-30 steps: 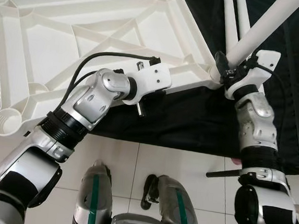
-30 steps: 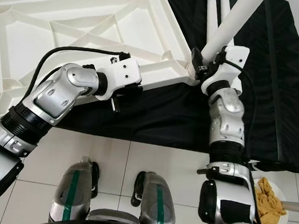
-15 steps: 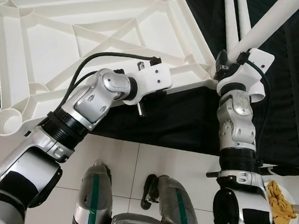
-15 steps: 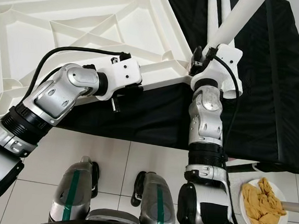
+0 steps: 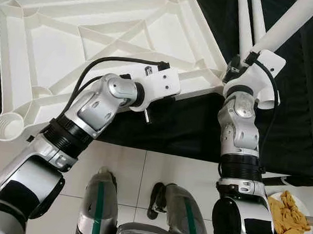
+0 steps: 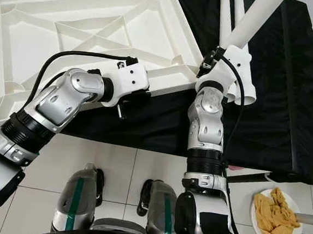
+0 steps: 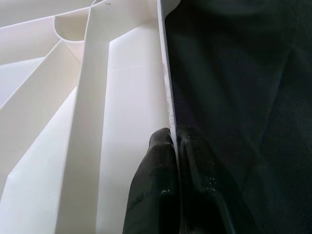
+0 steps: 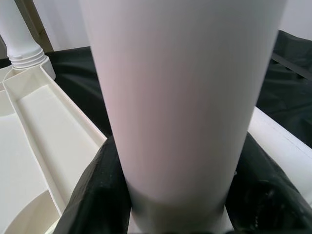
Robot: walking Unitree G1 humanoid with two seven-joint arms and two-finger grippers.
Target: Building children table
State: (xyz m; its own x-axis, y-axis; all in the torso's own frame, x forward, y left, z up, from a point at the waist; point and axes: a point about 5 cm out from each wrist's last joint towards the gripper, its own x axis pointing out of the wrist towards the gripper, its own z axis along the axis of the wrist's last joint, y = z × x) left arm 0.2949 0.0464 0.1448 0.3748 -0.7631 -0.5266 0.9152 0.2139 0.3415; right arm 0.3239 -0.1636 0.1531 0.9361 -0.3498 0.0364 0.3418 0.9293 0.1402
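Two tools clamped: left tool (image 7: 170, 190) on tabletop (image 5: 97, 40) rim, right tool (image 8: 175, 195) on leg (image 8: 185, 97).

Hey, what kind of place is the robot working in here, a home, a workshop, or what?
Most likely a room in a home, used as a makeshift assembly spot. The floor is pale tile, a black cloth serves as the work surface for the upturned white table top, and a dish with a yellow cloth in it sits on the floor.

A white table leg (image 5: 285, 24) is held by the right gripper (image 5: 239, 66) beside the upturned tabletop (image 5: 97, 46).
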